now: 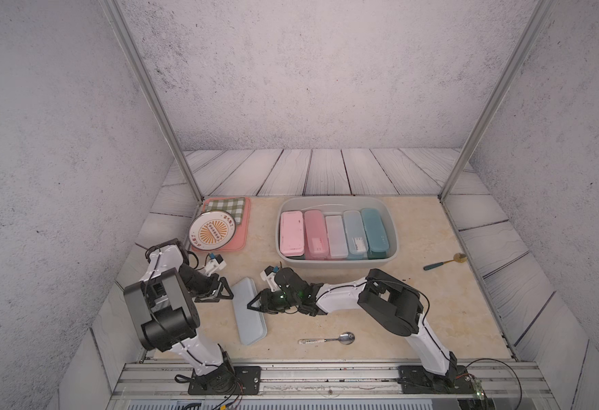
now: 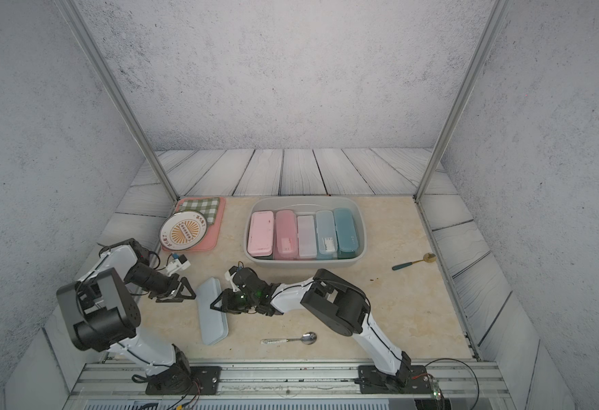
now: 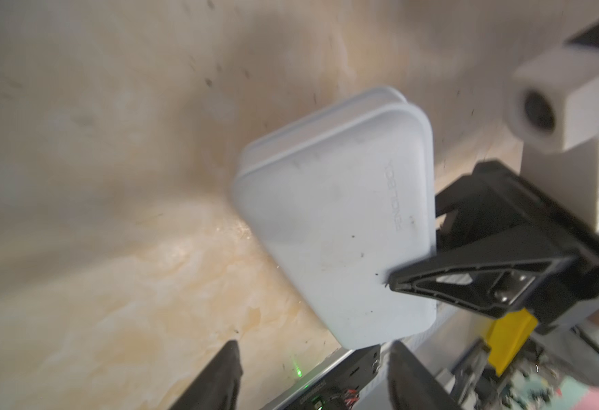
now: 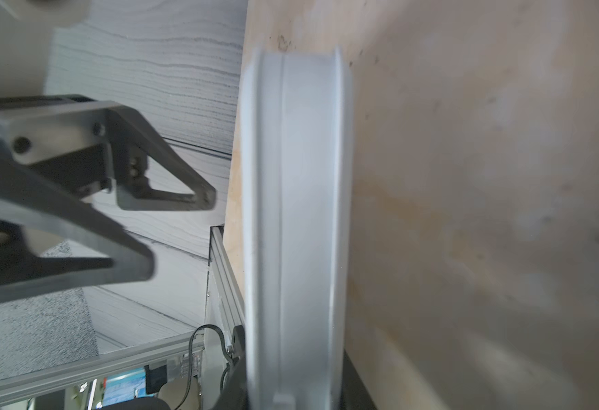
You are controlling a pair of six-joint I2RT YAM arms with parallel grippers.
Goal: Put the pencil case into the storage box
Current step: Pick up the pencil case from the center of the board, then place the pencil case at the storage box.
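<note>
The right gripper (image 1: pixel 255 307) is closed on the right long edge of the pencil case (image 1: pixel 251 326), one finger (image 3: pixel 408 280) over its top face; the left gripper (image 1: pixel 220 295) stands open just left of the case, not touching. The case is held just over the table (image 1: pixel 468 301), left of the middle, its long axis running near to far, the near end a little to the right; the storage box (image 1: pixel 337 264) is far right of it, five cases (image 1: pixel 335 236) filling its width; bare table lies between; a spoon (image 1: pixel 330 339) lies near right.
</note>
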